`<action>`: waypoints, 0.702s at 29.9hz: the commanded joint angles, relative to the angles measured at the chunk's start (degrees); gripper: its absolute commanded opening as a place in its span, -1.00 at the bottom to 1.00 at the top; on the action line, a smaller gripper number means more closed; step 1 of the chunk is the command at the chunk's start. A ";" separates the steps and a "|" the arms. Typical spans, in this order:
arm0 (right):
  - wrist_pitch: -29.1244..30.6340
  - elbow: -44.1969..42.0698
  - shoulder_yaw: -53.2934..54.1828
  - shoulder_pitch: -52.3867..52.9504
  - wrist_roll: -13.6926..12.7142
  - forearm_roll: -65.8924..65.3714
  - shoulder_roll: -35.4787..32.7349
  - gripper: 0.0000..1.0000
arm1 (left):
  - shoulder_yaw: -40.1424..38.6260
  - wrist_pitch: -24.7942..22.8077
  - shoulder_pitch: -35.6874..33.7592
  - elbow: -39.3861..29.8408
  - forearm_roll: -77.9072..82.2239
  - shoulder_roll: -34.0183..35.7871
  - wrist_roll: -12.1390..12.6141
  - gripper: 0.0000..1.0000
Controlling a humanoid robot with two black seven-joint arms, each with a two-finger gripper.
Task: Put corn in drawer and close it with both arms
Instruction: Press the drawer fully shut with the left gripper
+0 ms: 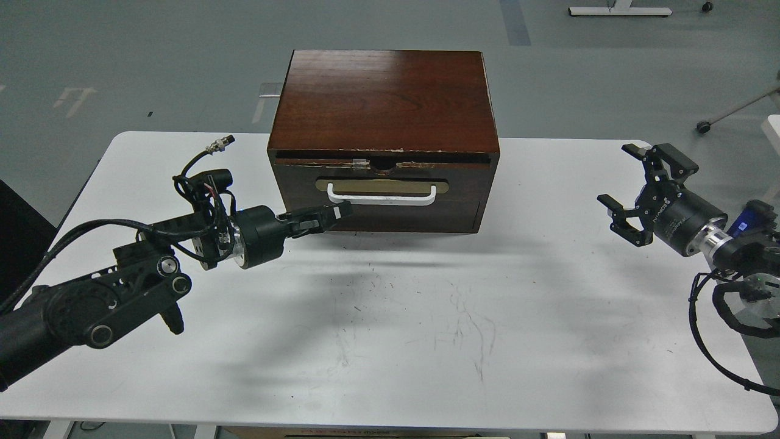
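Note:
The dark brown drawer [382,190] with its white bar handle [382,197] sits pushed almost fully into the wooden cabinet [384,97] at the table's back middle. The corn is hidden inside. My left gripper [341,210] has its fingers together, and its tip rests against the drawer front just below the left end of the handle. My right gripper [631,186] is open and empty, hovering over the table's right side, well clear of the cabinet.
The white table [390,341] carries the cabinet only; scuff marks show on its middle. A plain lower front panel [426,219] sits below the drawer. Grey floor and a chair base [704,127] lie beyond the table.

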 commanded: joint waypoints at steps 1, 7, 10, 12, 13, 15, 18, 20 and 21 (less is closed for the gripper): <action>0.01 0.00 0.17 -0.31 0.00 -0.04 -0.02 1.00 | 0.00 1.05 0.00 0.15 0.01 -0.20 0.36 -1.00; 0.01 0.00 0.35 -0.40 0.00 -0.04 -0.02 1.00 | 0.00 1.58 0.00 0.68 0.01 -0.81 0.71 -1.00; 0.01 0.00 0.26 -0.48 0.00 -0.04 -0.02 1.00 | 0.00 1.67 0.00 0.76 0.01 -0.81 0.71 -1.00; 0.01 0.09 0.44 -0.75 0.00 0.05 -0.02 1.00 | 0.00 2.37 0.00 0.76 0.01 -0.90 0.71 -1.00; 0.01 0.09 0.44 -0.75 0.00 0.05 -0.02 1.00 | 0.00 2.90 0.00 0.85 0.01 -0.90 0.71 -1.00; 0.01 0.00 0.44 -0.75 0.00 0.05 -0.02 1.00 | 0.00 3.95 0.09 1.20 0.01 -0.99 0.80 -1.00; 0.01 0.00 0.44 -0.84 0.00 0.05 -0.20 1.00 | 0.09 3.87 0.00 1.12 -0.08 -0.99 0.71 -1.00; 0.09 0.26 0.44 -0.92 0.00 0.05 -0.98 1.00 | 0.18 3.34 0.09 0.85 -0.78 -0.46 0.62 -1.00; 0.09 0.27 0.44 -1.01 0.00 0.05 -0.99 1.00 | 0.26 3.08 0.09 0.59 -1.31 -0.20 0.53 -1.00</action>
